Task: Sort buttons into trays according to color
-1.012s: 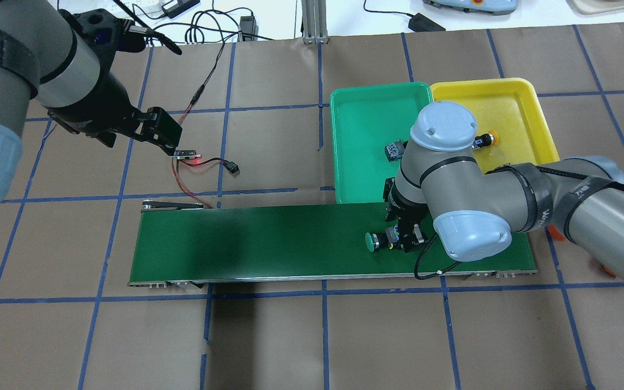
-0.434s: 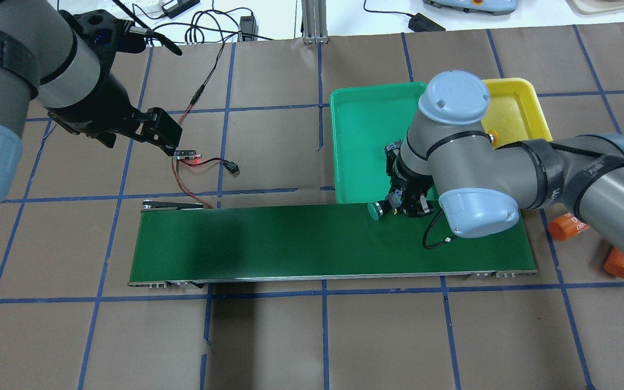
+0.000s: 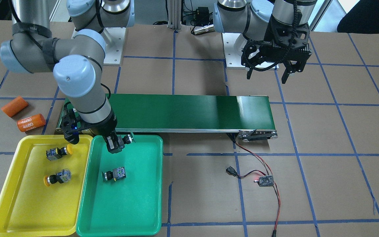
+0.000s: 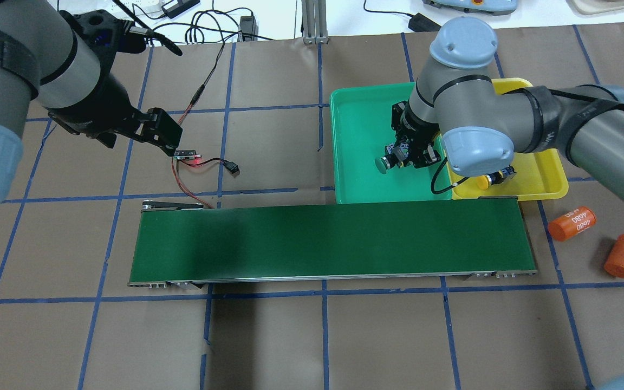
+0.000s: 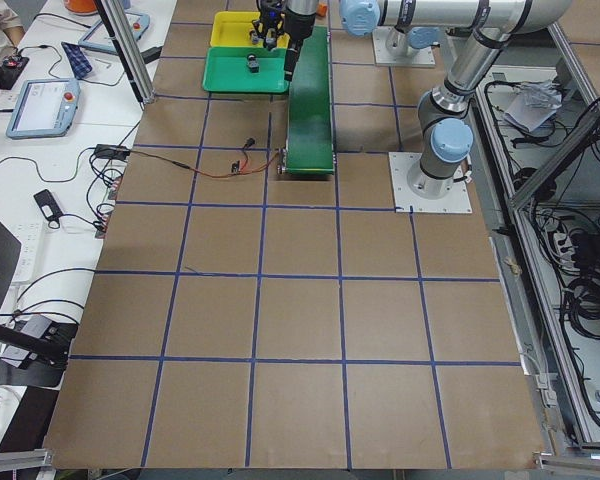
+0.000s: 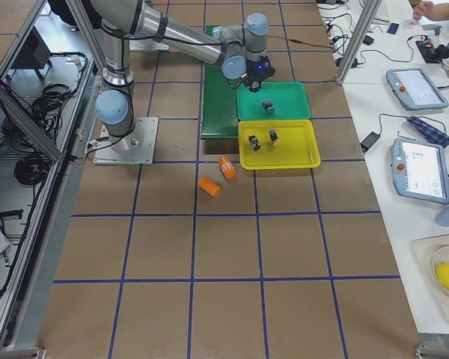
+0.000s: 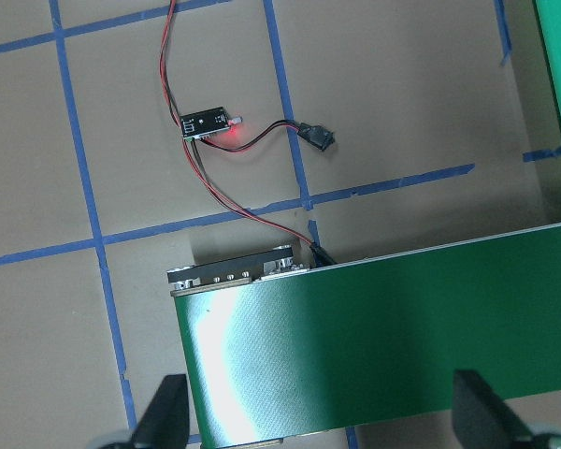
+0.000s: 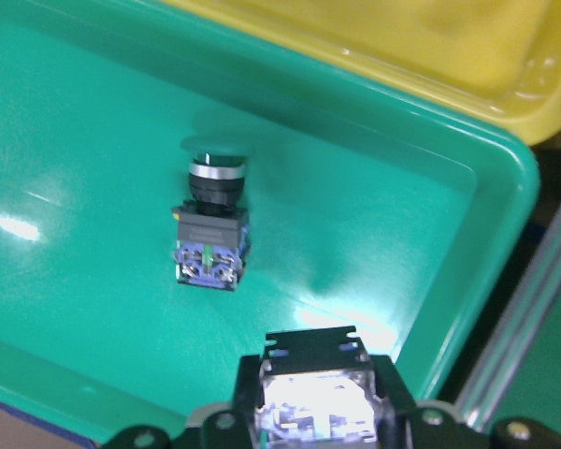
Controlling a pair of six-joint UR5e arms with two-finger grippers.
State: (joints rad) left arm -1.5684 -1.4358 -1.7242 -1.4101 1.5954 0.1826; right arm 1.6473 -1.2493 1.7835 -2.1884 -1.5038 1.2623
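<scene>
Green button, pinched in right gripper over green tray at lower left, is best released low; left gripper gapes empty.

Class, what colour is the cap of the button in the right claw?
Green. The button shows best in the overhead view.

Light was bright and even, falling from above. In the left wrist view a white glare patch sat on the belt; in the overhead view a dim band crossed it. Small highlights gleamed on the green tray in the right wrist view, where the near button was blown out white and soft. Side views were sharp, their details tiny.
</scene>
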